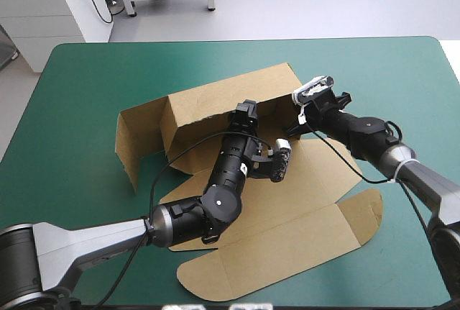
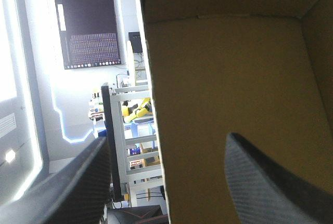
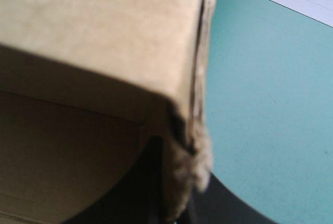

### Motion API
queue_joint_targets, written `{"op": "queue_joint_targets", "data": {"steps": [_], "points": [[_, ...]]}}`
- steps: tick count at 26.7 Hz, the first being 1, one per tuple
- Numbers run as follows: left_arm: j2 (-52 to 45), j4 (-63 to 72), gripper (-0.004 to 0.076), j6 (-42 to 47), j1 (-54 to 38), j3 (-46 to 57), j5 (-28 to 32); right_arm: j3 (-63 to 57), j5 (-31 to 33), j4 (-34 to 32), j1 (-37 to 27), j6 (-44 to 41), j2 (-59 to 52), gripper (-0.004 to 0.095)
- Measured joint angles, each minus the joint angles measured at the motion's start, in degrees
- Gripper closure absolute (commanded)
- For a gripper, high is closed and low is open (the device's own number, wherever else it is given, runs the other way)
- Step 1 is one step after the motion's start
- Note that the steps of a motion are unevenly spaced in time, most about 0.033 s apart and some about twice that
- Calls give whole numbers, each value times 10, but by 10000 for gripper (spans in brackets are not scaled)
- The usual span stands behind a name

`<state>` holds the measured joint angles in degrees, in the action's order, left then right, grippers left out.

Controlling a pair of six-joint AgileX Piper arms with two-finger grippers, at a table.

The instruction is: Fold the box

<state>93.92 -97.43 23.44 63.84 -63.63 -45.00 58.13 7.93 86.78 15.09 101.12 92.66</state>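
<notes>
Box (image 1: 287,202), raised wall within spread left claw (image 1: 245,111), corner in tight right claw (image 1: 297,101).

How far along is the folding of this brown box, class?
Done: the box has its far wall up and a side flap raised at the left end. In hand: the right gripper pinches the wall's right corner; the left gripper, open, straddles its edge. Left: the near panels lie flat on the teal-green cover, remaining walls unraised.
</notes>
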Motion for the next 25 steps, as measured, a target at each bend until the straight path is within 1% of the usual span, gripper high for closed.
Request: {"op": "queue_joint_targets", "data": {"steps": [1, 4, 5, 7, 9, 10, 12, 13, 14, 16, 18, 19, 20, 21, 22, 23, 24, 25], "points": [[0, 0, 267, 0, 6, 0, -3, 7, 9, -36, -3, -25, 4, 928], [0, 12, 268, 0, 24, 0, -9, 43, 46, -157, -16, -139, 21, 928], [0, 19, 268, 0, 28, 0, -10, 59, 63, -205, -21, -190, 29, 928], [0, 43, 301, 0, 40, 0, -16, 93, 99, -297, -27, -296, 42, 927], [0, 71, 387, -6, 51, 0, -20, 129, 130, -395, -28, -397, 53, 927], [0, 81, 457, -9, 56, 0, -22, 145, 142, -437, -28, -433, 57, 927], [0, 103, 636, -21, 66, 0, -26, 169, 165, -504, -28, -513, 63, 927], [0, 113, 736, -30, 72, 0, -30, 176, 174, -525, -28, -539, 64, 927], [0, 122, 719, -42, 76, 0, -32, 185, 186, -549, -28, -571, 66, 927], [0, 142, 715, -71, 82, 0, -32, 195, 199, -568, -28, -602, 68, 927], [0, 175, 715, -115, 83, -4, -33, 202, 212, -580, -28, -618, 70, 927], [0, 208, 715, -136, 82, -9, -33, 204, 217, -583, -28, -621, 70, 927], [-1, 251, 715, -176, 76, -21, -33, 205, 222, -586, -28, -625, 71, 927], [-8, 368, 715, -258, 60, -47, -37, 206, 227, -587, -28, -628, 71, 927], [-13, 436, 715, -314, 46, -66, -45, 206, 229, -587, -28, -629, 71, 927], [-23, 546, 715, -417, 16, -106, -71, 206, 231, -588, -28, -637, 71, 927], [-29, 623, 715, -468, -6, -131, -98, 206, 231, -589, -28, -643, 71, 927], [-36, 719, 715, -545, -41, -184, -142, 206, 232, -590, -28, -650, 71, 927]]}}
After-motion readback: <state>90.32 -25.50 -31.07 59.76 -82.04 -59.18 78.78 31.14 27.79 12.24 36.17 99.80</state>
